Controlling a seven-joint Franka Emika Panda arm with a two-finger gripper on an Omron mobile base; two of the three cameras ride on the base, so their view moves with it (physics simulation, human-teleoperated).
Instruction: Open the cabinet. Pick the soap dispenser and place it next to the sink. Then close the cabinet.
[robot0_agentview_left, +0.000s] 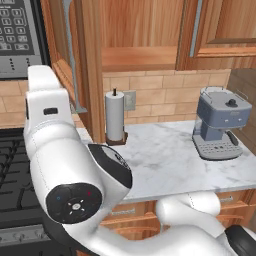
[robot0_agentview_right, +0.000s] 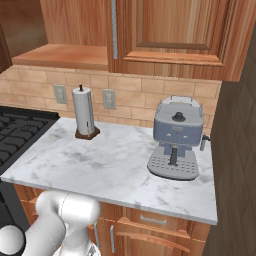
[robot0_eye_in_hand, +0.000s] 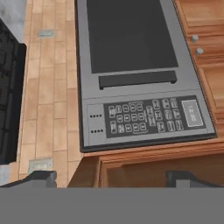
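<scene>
No text can be read; the microwave keypad (robot0_eye_in_hand: 148, 116) just ahead of the pincer (robot0_eye_in_hand: 111, 179) shows only blurred marks.

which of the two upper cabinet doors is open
The left door, swung out edge-on beside the paper towel roll, baring the wooden shelf. The right door sits shut above the coffee machine.

White arm (robot0_agentview_left: 75, 165) raised high, claw (robot0_eye_in_hand: 111, 177) spread wide, empty
</scene>
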